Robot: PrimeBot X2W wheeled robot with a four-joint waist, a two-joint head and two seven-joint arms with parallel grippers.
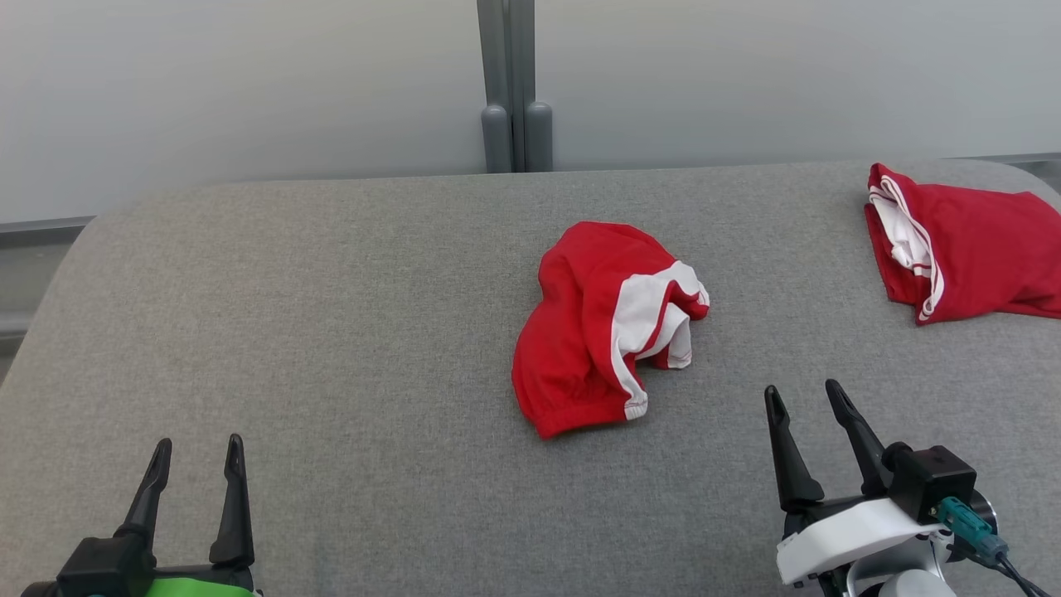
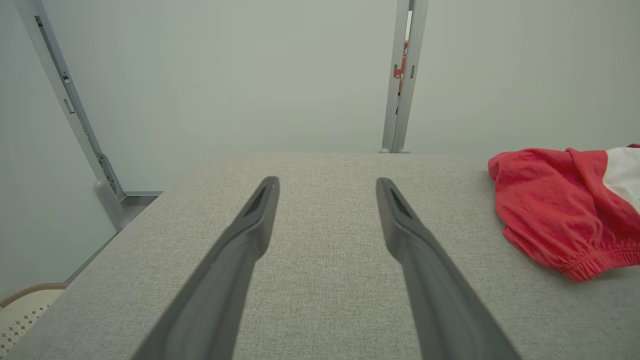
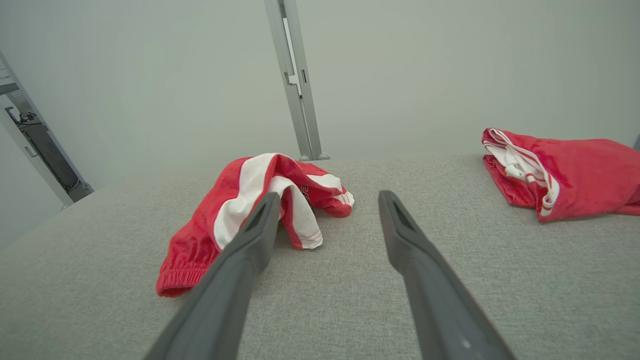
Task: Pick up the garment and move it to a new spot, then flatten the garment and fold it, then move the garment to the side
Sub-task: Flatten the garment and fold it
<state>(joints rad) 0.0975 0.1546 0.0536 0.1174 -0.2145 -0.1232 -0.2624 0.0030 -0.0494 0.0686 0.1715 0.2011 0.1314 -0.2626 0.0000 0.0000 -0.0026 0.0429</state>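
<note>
A crumpled red garment [image 1: 601, 327] with white stripes lies bunched near the middle of the grey padded table [image 1: 331, 332]. It also shows at the right edge of the left wrist view as the garment [image 2: 555, 210], and left of centre in the right wrist view as the garment [image 3: 250, 210]. My left gripper [image 1: 197, 452] rests open at the lower left, far from the cloth, with bare table between its fingers [image 2: 250, 240]. Open as well, my right gripper [image 1: 802, 396] hovers just right of and nearer than the garment, touching nothing.
A second red and white garment [image 1: 966, 249], folded, lies at the table's far right corner; it shows too as the folded garment [image 3: 560, 172]. A grey post [image 1: 510, 91] stands against the pale wall behind the table. The table's left edge drops to the floor [image 2: 100, 240].
</note>
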